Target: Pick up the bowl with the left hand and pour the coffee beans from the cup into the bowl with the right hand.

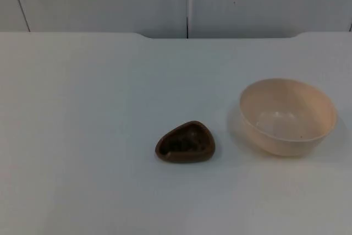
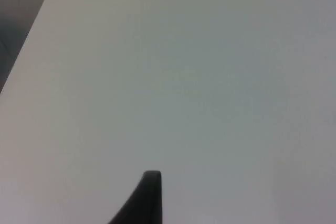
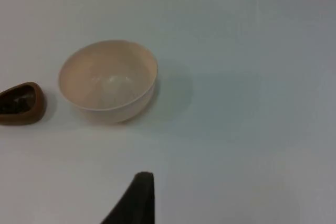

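Top view: cream bowl (image 1: 287, 116) right of brown cup (image 1: 186, 142) on table (image 1: 82, 136); tool states unclear.

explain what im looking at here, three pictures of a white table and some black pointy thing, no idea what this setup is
This is a two-armed robot at a white table. One picture comes from a fixed camera looking down on the table. The other two come from cameras on the robot's wrists, so the black point is a fingertip of the left gripper, and the other fingertip belongs to the right gripper. Both arms wait, away from the things.

Two things stand on the table, apart from each other: a cream bowl, with nothing in it, and a small brown cup with dark coffee beans inside. Nothing is held. The right wrist camera looks at the bowl and cup; the left one looks at bare table.
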`<state>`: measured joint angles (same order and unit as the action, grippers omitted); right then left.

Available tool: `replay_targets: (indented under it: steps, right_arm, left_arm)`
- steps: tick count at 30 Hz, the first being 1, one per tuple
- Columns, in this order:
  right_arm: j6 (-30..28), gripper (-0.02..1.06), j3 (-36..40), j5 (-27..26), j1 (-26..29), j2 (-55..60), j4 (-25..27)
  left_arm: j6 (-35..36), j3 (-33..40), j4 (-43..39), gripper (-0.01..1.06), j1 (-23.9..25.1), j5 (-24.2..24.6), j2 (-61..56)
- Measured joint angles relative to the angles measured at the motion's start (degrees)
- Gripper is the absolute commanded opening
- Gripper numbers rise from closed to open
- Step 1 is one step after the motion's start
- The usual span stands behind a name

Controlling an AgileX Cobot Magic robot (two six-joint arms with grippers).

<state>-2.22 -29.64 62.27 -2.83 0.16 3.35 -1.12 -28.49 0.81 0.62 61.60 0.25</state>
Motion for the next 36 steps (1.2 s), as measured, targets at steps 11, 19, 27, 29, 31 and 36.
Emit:
replay_targets:
  steps: [11,19,27,29,31,36]
  right_arm:
    - [0.0,1.05,0.0,0.0,0.0,0.0,-0.1]
    - [0.0,1.05,0.0,0.0,0.0,0.0,-0.1]
    - [0.0,1.05,0.0,0.0,0.0,0.0,-0.1]
    - [0.0,1.05,0.0,0.0,0.0,0.0,-0.1]
    - [0.0,1.05,0.0,0.0,0.0,0.0,-0.1]
    - [0.0,1.05,0.0,0.0,0.0,0.0,-0.1]
  left_arm:
    - [0.0,-7.8,0.0,1.05,0.0,-0.7,7.4]
    - [0.0,-12.0,0.2,1.05,0.0,-0.9,12.4]
    - [0.0,-12.7,3.9,1.05,0.0,-1.1,16.3]
    - [0.0,-12.7,4.3,1.05,0.0,-1.1,17.3]
    - [0.0,-12.7,4.6,1.05,0.0,-1.2,18.5]
    - [0.0,-12.7,6.3,1.05,0.0,-4.3,21.5]
